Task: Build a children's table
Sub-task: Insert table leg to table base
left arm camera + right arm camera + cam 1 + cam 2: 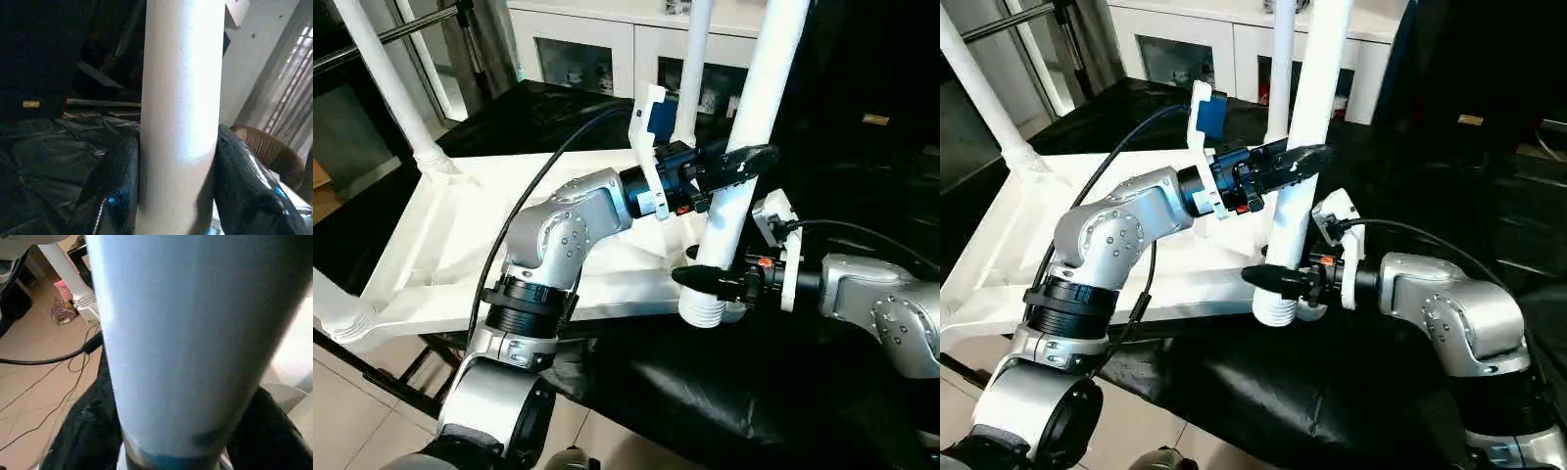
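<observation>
The children's table top lies upside down, ribbed underside up, on a black cover. White legs stand in its far left corner, its far right corner and its near left corner. Another white leg stands nearly upright over the near right corner, ribbed end down. My left gripper is shut on its middle; a finger presses the tube. My right gripper is shut on its wider lower part, just above the ribbed end. The corner socket is hidden behind the leg.
A white cabinet with glass doors stands at the back. The black cover drapes the support in front and to the right. A metal stand is at the far left. Tiled floor lies at the near left.
</observation>
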Controlling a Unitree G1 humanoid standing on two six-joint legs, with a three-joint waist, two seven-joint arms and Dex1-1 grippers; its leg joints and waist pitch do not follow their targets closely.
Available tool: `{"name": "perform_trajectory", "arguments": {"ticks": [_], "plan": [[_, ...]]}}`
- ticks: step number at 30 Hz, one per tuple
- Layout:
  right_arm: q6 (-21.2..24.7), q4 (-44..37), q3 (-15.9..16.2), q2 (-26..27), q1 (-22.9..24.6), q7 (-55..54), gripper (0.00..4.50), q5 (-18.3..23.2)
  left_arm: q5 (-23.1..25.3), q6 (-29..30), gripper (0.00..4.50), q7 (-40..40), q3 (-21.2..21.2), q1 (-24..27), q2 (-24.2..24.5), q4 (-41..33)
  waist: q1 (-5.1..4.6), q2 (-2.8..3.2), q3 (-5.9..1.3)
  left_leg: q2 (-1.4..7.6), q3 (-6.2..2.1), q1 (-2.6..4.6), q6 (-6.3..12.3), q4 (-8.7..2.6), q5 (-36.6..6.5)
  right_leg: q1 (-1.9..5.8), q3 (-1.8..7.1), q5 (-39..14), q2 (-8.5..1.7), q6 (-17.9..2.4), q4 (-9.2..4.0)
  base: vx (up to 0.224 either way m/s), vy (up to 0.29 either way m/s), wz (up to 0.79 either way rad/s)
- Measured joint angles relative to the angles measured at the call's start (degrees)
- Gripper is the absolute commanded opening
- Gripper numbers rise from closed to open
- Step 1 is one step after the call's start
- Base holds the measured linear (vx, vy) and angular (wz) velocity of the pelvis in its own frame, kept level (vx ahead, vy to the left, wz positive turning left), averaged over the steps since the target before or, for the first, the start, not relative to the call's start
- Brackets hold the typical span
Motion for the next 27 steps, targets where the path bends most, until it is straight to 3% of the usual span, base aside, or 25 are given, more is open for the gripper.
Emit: {"name": "perform_trajectory", "arguments": {"ticks": [5,21,22,27], "plan": [[0.03,-0.01,-0.08,0.07,0.01,-0.31,1.98,0.28,0.01,-0.21,1.77,0.47,0.09,0.0,-0.13,0.02,0.01,0.0,0.0,0.0,0.0,0.0,0.0,0.01,0.0,0.0,0.0,0.0,0.0,0.0,0.01,0.0,0.0,0.0],[-0.11,0.03,-0.27,0.53,0.01,-0.84,1.92,0.41,0.14,-0.87,1.77,1.65,0.17,0.0,-0.49,0.22,0.01,0.01,-0.01,0.0,0.0,0.0,0.0,0.03,0.0,0.0,0.0,0.0,0.0,0.0,0.02,0.0,0.0,0.0],[-0.2,0.04,-0.48,0.7,0.0,-0.89,1.92,0.42,0.07,-1.09,2.33,1.78,0.5,0.0,-0.87,0.41,0.02,0.01,-0.01,0.0,0.0,0.0,0.0,0.04,0.0,0.0,0.0,0.0,0.0,0.0,0.02,0.0,0.0,0.0],[-0.35,0.1,-0.65,0.96,0.09,-1.16,1.92,0.41,-1.18,-1.72,2.74,1.77,1.95,-0.02,-1.54,0.46,0.02,0.02,-0.01,0.01,0.0,0.0,0.0,0.04,0.0,0.0,-0.01,0.01,0.0,-0.01,0.04,0.0,0.0,0.0]]}}
